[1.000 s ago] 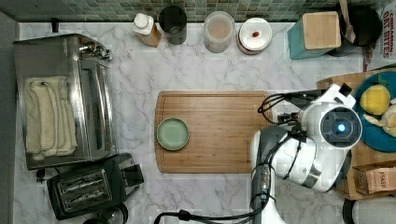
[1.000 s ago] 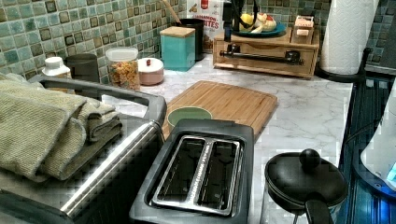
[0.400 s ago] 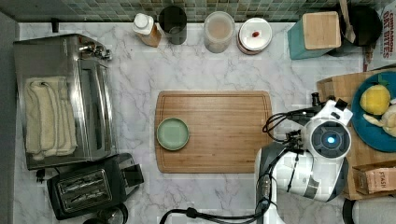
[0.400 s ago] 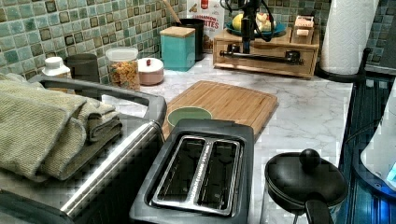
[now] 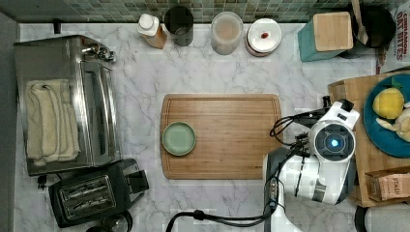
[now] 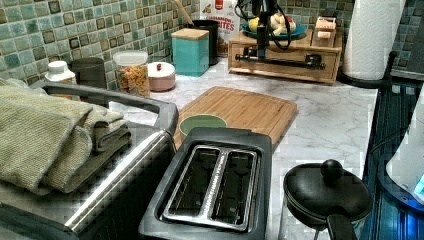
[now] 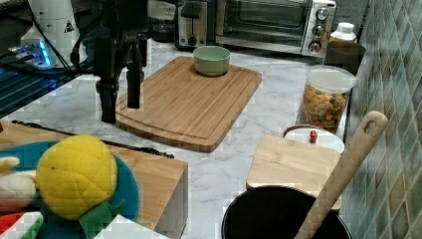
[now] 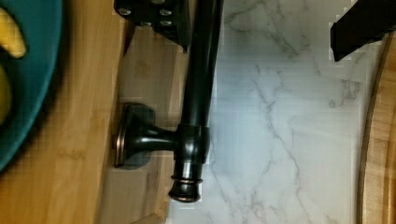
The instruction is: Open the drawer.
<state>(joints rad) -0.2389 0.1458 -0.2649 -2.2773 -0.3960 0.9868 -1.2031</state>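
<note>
Gripper [image 7: 119, 97] seen with fingers spread, nothing pinched, poised over black bar handle [image 8: 198, 93]. Drawer [image 6: 285, 62] shut in wooden box at counter's far end in the left view. Cutting board [image 5: 222, 135] with green bowl [image 5: 179, 138] mid-counter. Drawer front hidden by arm in the top view.

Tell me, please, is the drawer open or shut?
Shut: the drawer front sits flush with its wooden box, and the bar handle is not pulled out.

White marble bench [image 5: 232, 63] w/ toaster oven [image 5: 67, 104], black toaster [image 5: 94, 193], bamboo cutting board [image 5: 232, 135] mid-bench, cereal jar [image 5: 227, 31] & teal canister [image 5: 329, 36] by tiled wall.
</note>
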